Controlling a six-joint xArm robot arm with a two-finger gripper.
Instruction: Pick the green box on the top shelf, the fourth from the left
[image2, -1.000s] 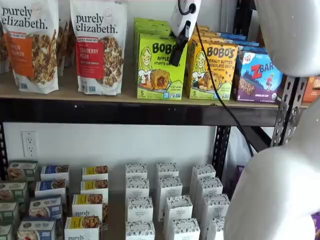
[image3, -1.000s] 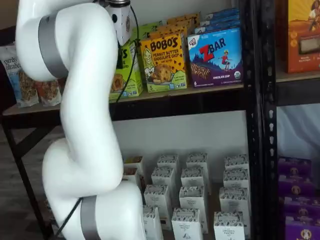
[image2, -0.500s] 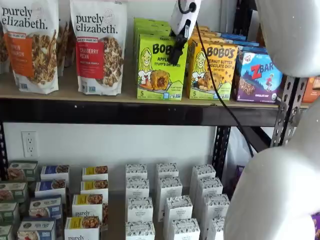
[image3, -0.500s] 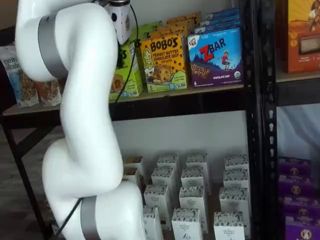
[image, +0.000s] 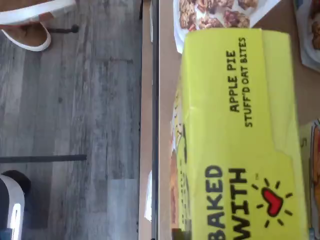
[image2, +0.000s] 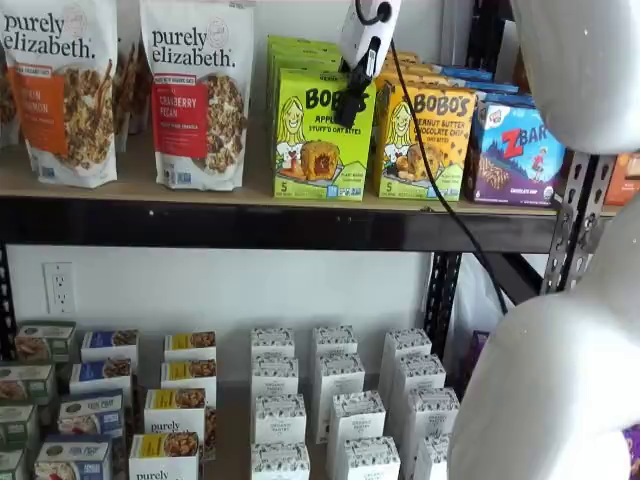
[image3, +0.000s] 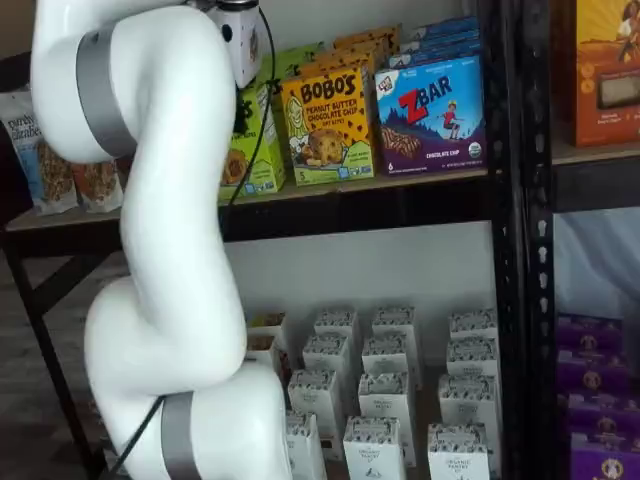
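The green box (image2: 320, 140) stands upright at the front of the top shelf (image2: 150, 190), with more green boxes behind it. It also shows in a shelf view (image3: 258, 150), partly hidden behind my arm. My gripper (image2: 345, 112) hangs over the box's right part. Its white body is above the box and a black finger lies across the box's front. Only one finger shows side-on, so the grip cannot be told. The wrist view looks down on the box's top (image: 235, 140), marked "Apple Pie Stuff'd Oat Bites", beside the shelf's front rail (image: 155, 100).
A yellow-orange Bobo's box (image2: 425, 140) and a blue ZBar box (image2: 515, 150) stand right of the green box. Granola bags (image2: 195, 95) stand left of it. Small white boxes (image2: 340, 410) fill the lower level. My white arm (image3: 170, 250) blocks much of both shelf views.
My gripper has shifted very slightly up and left in front of the green box. The box has not moved.
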